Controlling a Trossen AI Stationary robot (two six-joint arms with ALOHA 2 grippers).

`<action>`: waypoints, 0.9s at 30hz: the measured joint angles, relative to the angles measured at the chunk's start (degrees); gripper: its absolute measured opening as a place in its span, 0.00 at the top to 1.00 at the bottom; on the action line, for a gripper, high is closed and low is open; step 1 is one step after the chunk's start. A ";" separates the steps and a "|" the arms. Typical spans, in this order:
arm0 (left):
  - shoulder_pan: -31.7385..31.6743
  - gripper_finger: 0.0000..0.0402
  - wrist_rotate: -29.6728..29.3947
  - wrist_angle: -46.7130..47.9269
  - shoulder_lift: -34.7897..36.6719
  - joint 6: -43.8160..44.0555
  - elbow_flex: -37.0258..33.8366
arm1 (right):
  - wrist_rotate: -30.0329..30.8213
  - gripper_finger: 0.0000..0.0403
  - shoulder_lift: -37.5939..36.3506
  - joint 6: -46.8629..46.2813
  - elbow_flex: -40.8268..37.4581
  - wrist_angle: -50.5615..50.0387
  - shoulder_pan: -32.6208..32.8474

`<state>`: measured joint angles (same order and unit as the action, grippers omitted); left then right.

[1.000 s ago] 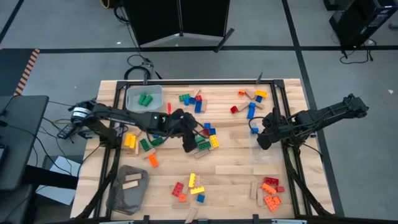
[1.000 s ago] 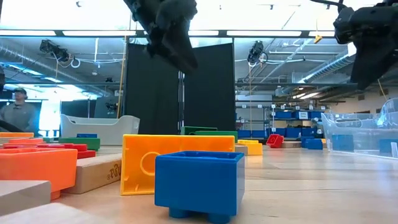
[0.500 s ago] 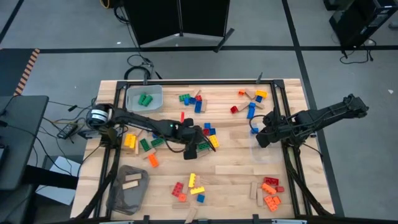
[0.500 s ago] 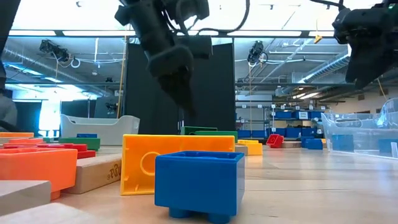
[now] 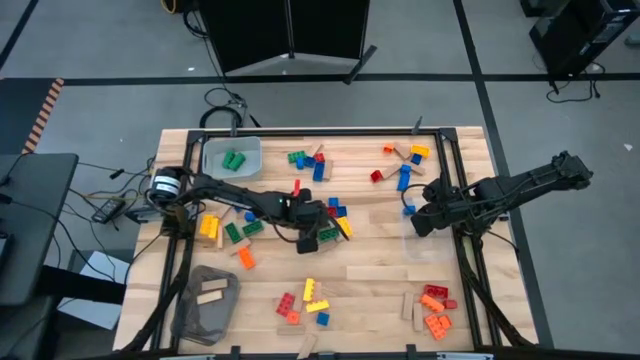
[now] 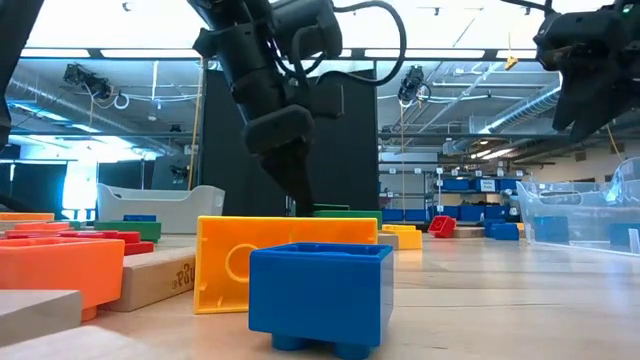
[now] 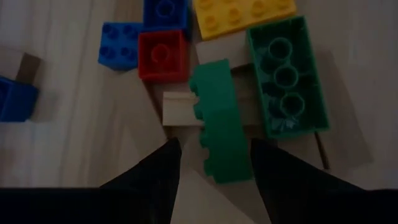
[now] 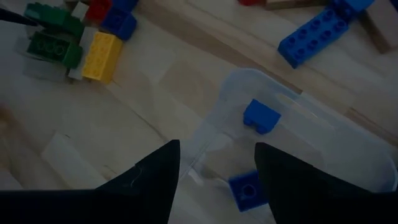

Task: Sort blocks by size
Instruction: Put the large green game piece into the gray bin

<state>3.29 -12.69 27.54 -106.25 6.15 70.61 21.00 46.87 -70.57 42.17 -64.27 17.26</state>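
Handling: the green brick (image 7: 219, 124) looked light, rigid and slick; best pinched across its long flat sides.
Look: studded, lying on its side against a larger green brick (image 7: 286, 74).
Place: centre of the table (image 5: 380, 250) in the high view.
Left claw (image 7: 214, 163): spread, straddling the brick.
Right claw (image 8: 217, 165): spread, empty, over the clear bin (image 8: 311, 149).

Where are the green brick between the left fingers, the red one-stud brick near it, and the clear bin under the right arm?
green brick (image 7: 219, 118), left wrist view, its side wall.
red one-stud brick (image 7: 161, 56), left wrist view, its stud.
clear bin (image 8: 292, 106), right wrist view, its rim.
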 joint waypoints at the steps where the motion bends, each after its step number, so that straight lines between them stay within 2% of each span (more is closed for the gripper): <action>1: 0.02 0.50 0.23 -0.12 -0.11 0.02 0.00 | -0.01 0.45 0.00 0.00 0.00 -0.02 0.00; 13: 0.09 0.51 0.90 -2.15 -1.37 0.48 0.00 | 0.41 0.45 0.11 0.00 0.00 0.66 0.00; 24: 0.09 0.74 0.90 -2.36 -1.36 0.51 0.00 | 0.41 0.45 1.22 0.09 0.00 1.29 0.00; 27: 0.09 0.78 0.90 -2.44 -1.34 0.86 0.00 | 0.41 0.45 1.27 0.11 0.00 1.47 0.00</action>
<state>3.38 -11.79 25.10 -107.59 7.01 70.61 21.41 48.14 -70.46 42.17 -62.80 17.26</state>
